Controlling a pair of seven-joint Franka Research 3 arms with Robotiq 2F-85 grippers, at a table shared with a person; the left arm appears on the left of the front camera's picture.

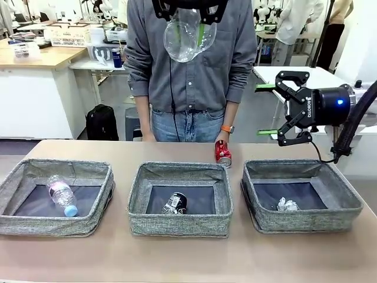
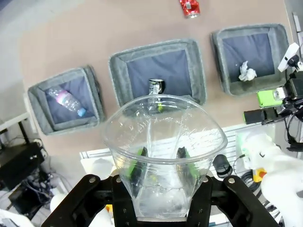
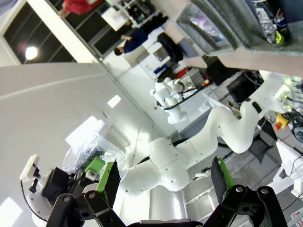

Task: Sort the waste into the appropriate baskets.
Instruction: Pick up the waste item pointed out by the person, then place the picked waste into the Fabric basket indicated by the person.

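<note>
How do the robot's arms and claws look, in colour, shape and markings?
The right claw is black, with two jointed fingers and green pads. White ROBOTIQ lettering marks its body, a blue light glows on the wrist, and a black cable runs from it. The left claw looks alike. The left arm is white, with rounded segments.

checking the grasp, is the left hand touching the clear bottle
Touching. The left wrist view shows the left hand closed on the clear bottle, green pads pinching its plastic from both sides.
</note>
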